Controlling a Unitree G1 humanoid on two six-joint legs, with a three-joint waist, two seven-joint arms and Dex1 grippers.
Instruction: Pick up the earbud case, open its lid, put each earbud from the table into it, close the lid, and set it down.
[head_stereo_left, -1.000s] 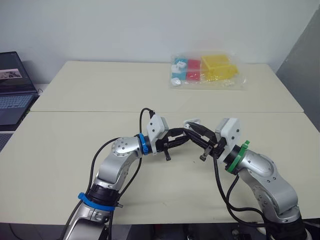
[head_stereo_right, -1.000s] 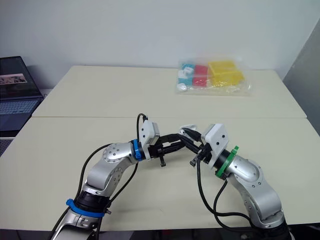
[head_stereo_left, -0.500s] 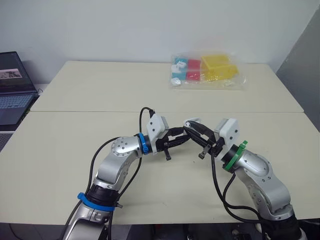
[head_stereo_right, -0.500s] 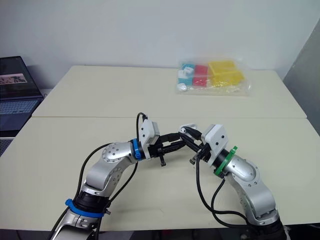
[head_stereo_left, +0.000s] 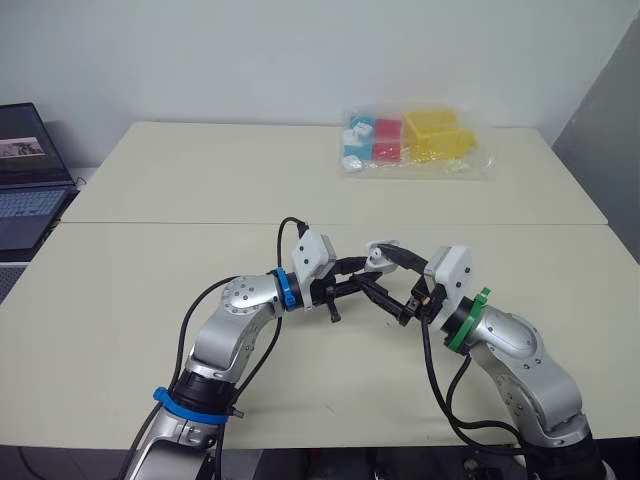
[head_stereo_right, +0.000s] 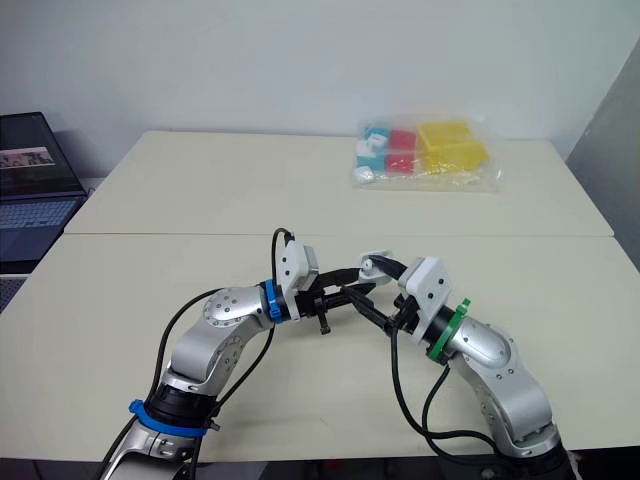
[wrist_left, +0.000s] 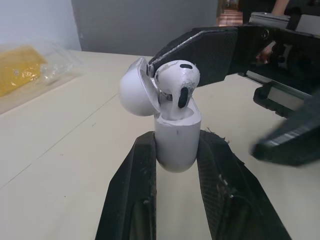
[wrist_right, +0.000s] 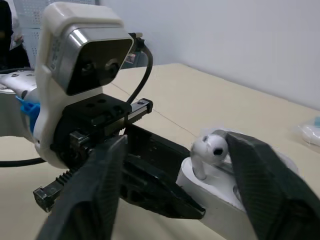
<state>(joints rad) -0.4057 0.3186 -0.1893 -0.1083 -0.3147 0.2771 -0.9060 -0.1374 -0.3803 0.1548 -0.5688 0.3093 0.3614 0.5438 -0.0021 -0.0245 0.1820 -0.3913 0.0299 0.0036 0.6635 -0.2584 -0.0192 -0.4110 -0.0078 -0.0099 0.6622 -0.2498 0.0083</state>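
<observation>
Left wrist view: left hand (wrist_left: 176, 145) pinches the white earbud case (wrist_left: 176, 135), lid (wrist_left: 136, 92) open, 1 earbud (wrist_left: 177, 82) standing in it. Right wrist view: right hand (wrist_right: 177, 145) spread wide around that case. Head view: both meet above a cream bench (head_stereo_left: 150, 190), laptop (head_stereo_left: 30, 180) beside it, bagged coloured boxes (head_stereo_left: 415, 145) at its far side.
</observation>
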